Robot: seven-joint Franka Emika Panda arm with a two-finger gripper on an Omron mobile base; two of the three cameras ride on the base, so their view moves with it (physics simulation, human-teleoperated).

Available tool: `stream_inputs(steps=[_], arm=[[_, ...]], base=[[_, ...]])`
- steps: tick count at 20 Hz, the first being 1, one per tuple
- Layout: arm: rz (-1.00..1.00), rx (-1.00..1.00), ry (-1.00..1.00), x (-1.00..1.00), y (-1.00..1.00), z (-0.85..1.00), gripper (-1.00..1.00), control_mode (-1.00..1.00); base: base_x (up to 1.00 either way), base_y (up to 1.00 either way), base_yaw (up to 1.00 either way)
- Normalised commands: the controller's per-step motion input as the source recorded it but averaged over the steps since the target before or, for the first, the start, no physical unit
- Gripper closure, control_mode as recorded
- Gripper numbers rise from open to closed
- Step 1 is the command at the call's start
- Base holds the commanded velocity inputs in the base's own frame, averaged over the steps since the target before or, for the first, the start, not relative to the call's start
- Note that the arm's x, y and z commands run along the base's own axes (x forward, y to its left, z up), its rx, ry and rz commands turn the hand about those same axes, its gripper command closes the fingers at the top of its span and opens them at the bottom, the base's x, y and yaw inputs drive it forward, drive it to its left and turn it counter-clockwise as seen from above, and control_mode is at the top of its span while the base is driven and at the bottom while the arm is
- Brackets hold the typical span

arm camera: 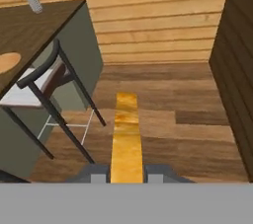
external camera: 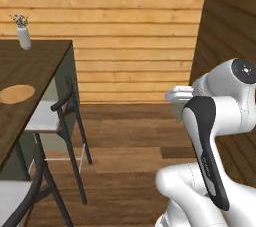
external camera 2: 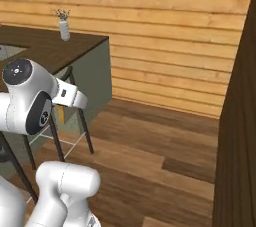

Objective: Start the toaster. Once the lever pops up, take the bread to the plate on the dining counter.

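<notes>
Bread [arm camera: 126, 141] sits clamped edge-on between the fingers [arm camera: 100, 173], bottom centre of the hand view. Plate [arm camera: 8, 61] rests on the bench [arm camera: 37, 28] at upper left.

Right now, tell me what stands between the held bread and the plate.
In the hand view, a dark chair with a pale seat stands at the counter edge, between the bread and the plate.
</notes>
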Motion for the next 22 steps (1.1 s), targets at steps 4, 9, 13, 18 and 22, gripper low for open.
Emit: stream_inputs(steps=[4,9,13,18,22], arm=[[0.00,0.00,0.00,0.00,0.00,0.00,1.00,1.00],[0.00,0.00,0.00,0.00,0.00,0.00,1.00,1.00],[0.00,0.00,0.00,0.00,0.00,0.00,1.00,1.00],[0.00,0.00,0.00,0.00,0.00,0.00,1.00,1.00],[0.00,0.00,0.00,0.00,0.00,0.00,1.00,1.00]], base=[[0.67,-0.45,0.66],[0.62,-0.54,0.63],[0.57,-0.62,0.60],[0.48,-0.61,0.61],[0.32,-0.64,0.62]])
